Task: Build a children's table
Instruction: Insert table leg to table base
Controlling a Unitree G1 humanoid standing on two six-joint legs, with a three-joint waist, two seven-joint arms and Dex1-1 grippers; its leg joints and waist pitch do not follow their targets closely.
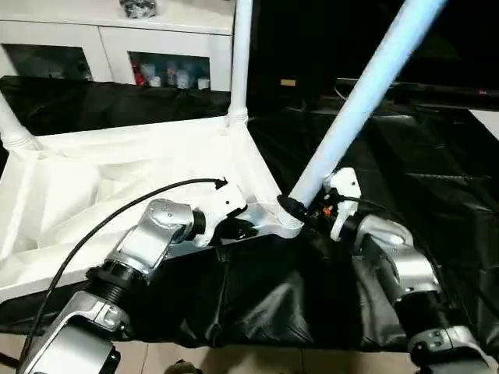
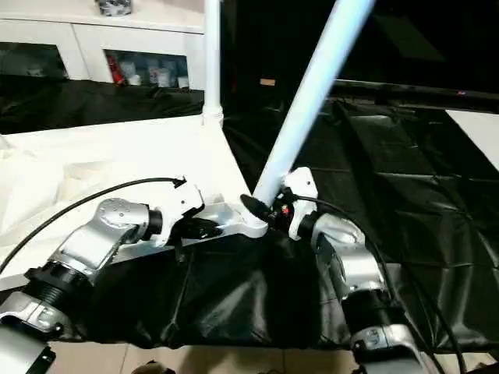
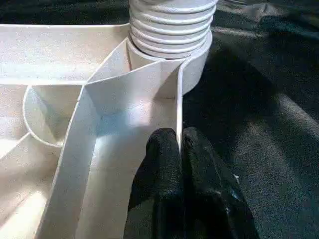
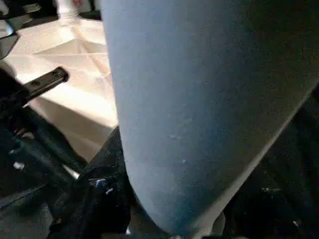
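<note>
Where the black-draped work surface (image 1: 437, 187) is seen from the head camera, the children's table top (image 1: 93, 195) is laid upside down on it, ribbed underside up, toward the robot's left; two legs are seen already standing in sockets, one upright at the far corner (image 1: 241, 54), one at the far left corner (image 1: 12, 125), cut off by the frame edge. A third leg (image 1: 355, 101) is set in the near corner socket (image 1: 282, 222), leaning up and away to the right; its ridged base is seen seated in the socket ring in the left wrist view (image 3: 172, 25).

Left gripper (image 1: 238, 229): pinched narrow on the thin side wall of the top just beside that socket; in the wrist view the black fingers (image 3: 162, 164) are pressed together with the white rim between them. Right gripper (image 1: 296, 209): set about the foot of the leaning leg, fingers closed round the tube, so the leg is held; the tube is shown very close in the right wrist view (image 4: 199, 109).

White cabinets (image 1: 101, 47) with glass doors are noted behind the draped surface; a black cable (image 1: 117, 206) is looped over the left forearm.
</note>
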